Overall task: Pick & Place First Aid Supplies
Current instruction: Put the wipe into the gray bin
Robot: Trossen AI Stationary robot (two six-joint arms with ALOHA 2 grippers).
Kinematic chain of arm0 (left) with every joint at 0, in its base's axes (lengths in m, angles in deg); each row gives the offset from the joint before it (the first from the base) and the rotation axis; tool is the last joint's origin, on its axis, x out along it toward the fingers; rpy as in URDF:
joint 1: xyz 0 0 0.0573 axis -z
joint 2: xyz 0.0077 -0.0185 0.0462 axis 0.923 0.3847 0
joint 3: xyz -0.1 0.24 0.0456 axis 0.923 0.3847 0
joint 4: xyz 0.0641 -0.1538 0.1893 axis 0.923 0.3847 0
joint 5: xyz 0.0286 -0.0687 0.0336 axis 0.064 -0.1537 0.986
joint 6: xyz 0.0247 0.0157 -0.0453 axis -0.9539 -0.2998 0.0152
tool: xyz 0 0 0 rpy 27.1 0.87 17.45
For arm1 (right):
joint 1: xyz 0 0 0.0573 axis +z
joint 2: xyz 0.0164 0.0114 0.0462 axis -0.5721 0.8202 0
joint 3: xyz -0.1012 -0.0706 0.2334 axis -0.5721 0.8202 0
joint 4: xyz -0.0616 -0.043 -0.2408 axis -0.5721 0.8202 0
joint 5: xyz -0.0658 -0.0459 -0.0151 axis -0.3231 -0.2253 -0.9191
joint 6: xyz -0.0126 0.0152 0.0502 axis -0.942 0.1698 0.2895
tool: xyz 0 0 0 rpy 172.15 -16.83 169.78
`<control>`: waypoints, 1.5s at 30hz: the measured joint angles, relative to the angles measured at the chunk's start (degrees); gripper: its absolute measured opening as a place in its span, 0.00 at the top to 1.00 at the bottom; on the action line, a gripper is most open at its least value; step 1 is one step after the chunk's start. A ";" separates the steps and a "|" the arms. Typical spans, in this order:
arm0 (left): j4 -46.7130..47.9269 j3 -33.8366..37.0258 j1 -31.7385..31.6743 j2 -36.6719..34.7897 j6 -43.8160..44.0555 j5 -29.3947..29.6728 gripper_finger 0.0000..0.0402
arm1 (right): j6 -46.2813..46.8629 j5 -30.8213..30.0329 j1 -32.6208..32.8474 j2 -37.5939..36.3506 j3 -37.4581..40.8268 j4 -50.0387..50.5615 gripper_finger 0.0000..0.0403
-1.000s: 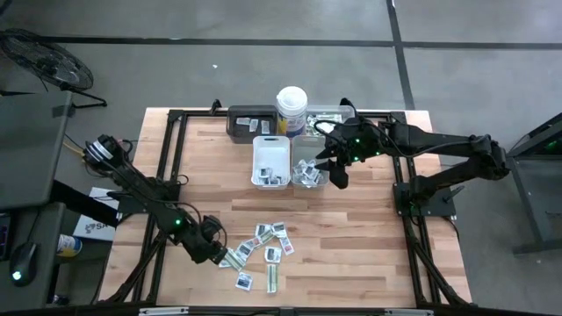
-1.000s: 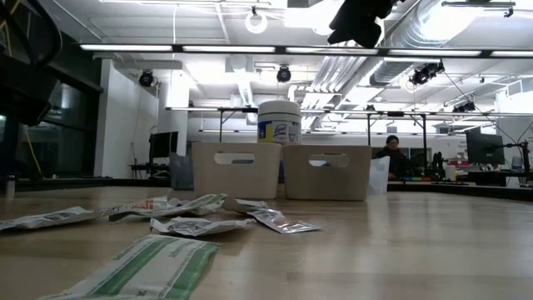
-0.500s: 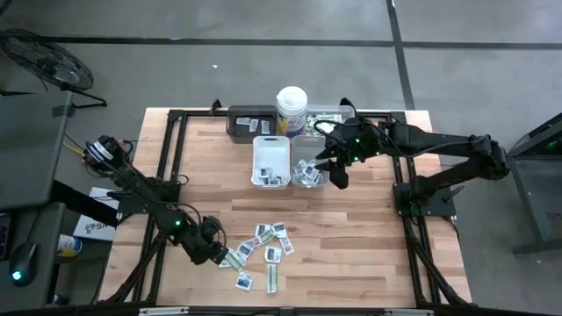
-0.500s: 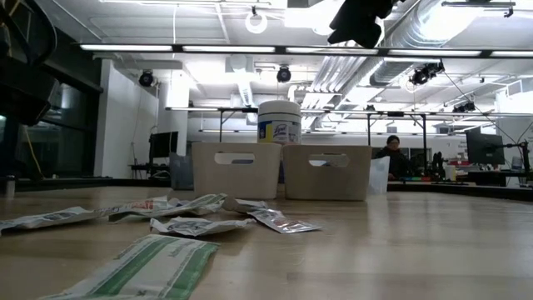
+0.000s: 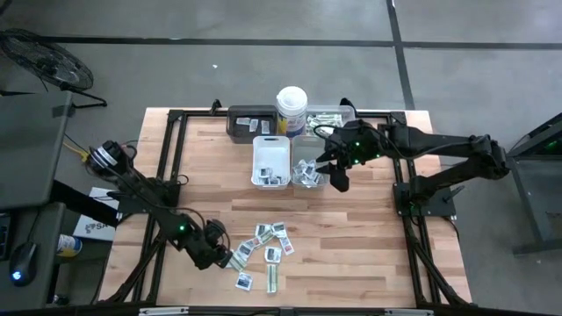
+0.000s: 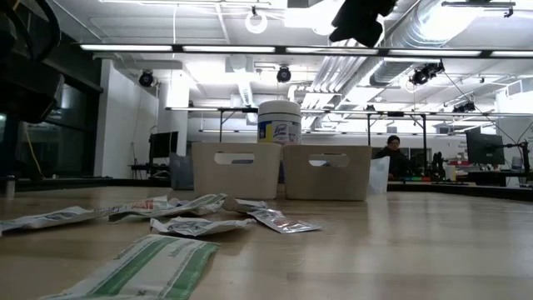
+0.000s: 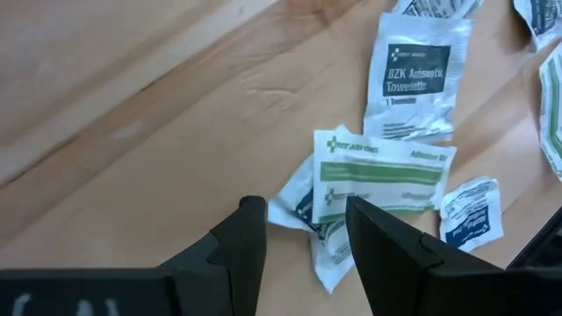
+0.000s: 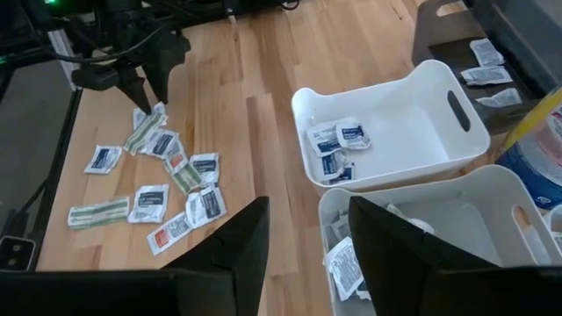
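Lying scattered on the near middle of the wooden table: the first aid supplies, a loose cluster of white sachets and green-and-white strips, none of them being held.

Left gripper: hovering low at the left edge of that cluster. Its fingers are standing apart with nothing between them, just short of a green-striped adhesive packet that is overlapping other packets; a white antiseptic towelette sachet is lying just beyond it.

Right gripper: hanging above the right edge of the grey tray at the far middle of the table, fingers parted and carrying nothing.

White tray: sitting just left of the grey tray, holding a few sachets at its near end. Grey tray: holding several packets.

Dark tray: sitting farther back, with a few packets inside.

Tall white canister: standing upright between the dark tray and a clear tray, behind the two front trays.

Person: sitting in the room beyond the table.
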 joint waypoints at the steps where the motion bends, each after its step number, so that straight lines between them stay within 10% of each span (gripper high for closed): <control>1: -0.05 -0.30 0.00 0.76 -0.02 0.08 0.61 | -0.01 -0.28 0.31 0.00 0.00 0.06 0.62; 29: 0.32 -0.87 0.00 2.89 -3.58 -1.71 0.96 | 0.29 -0.51 2.46 0.00 0.00 2.56 0.62; 45: -0.14 -1.91 0.00 1.08 -8.82 -3.43 0.63 | -0.44 -0.51 2.43 0.00 0.00 3.95 0.62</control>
